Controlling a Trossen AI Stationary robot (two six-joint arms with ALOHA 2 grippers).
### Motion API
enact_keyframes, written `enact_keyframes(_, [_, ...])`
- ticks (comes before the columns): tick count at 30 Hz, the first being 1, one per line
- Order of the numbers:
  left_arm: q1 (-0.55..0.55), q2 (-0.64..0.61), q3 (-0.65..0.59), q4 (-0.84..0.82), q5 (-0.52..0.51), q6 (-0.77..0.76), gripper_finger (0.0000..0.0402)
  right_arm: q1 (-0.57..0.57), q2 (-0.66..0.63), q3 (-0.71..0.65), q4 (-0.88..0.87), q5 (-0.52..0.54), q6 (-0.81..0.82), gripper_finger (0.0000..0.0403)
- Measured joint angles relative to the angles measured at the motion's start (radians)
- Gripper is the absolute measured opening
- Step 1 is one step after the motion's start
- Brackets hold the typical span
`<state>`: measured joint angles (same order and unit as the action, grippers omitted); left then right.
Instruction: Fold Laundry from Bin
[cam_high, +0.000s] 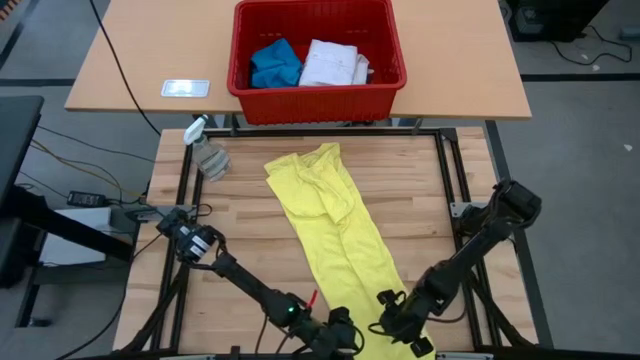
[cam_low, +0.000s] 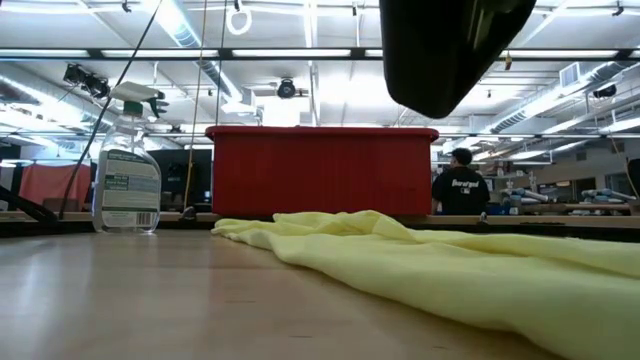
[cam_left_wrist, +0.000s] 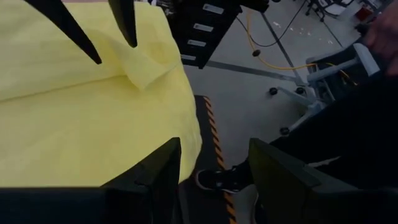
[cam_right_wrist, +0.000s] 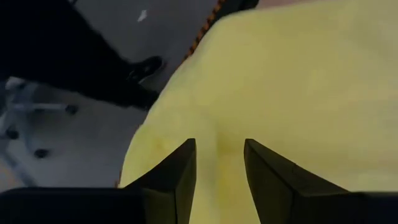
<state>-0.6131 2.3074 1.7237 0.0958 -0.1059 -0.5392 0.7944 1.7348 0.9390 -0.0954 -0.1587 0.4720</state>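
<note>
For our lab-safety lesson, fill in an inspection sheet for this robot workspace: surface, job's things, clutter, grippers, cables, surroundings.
Surface: wooden table, bare around the cloth.
Job's things: yellow T-shirt spread lengthwise, its near end over the table's front edge; red bin behind the table holds a blue piece and a white shirt.
Clutter: spray bottle at the far left corner.
Grippers: left gripper open at the shirt's near edge; right gripper open over the same end.
Cables: black cable crossing the back table; more on the floor at left.
Surroundings: a person far behind; a shoe by the table.
</note>
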Motion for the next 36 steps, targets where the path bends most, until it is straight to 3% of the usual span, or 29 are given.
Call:
enact_keyframes(14, [0.001, 0.0, 0.0, -0.041, 0.002, -0.015, 0.0194, -0.013, 0.063, 0.002, 0.051, -0.075, -0.002, 0.0099])
enact_keyframes(23, [0.001, 0.0, 0.0, -0.049, 0.001, 0.017, 0.0194, 0.007, 0.065, 0.009, 0.042, -0.153, 0.023, 0.0009])
enact_keyframes(29, [0.001, 0.0, 0.0, -0.058, -0.005, 0.084, 0.0194, 0.075, 0.038, 0.034, -0.009, -0.103, -0.029, 0.0006])
enact_keyframes(36, [0.001, 0.0, 0.0, -0.059, -0.005, 0.114, 0.0194, 0.165, 0.038, 0.043, -0.126, 0.082, -0.054, 0.0031])
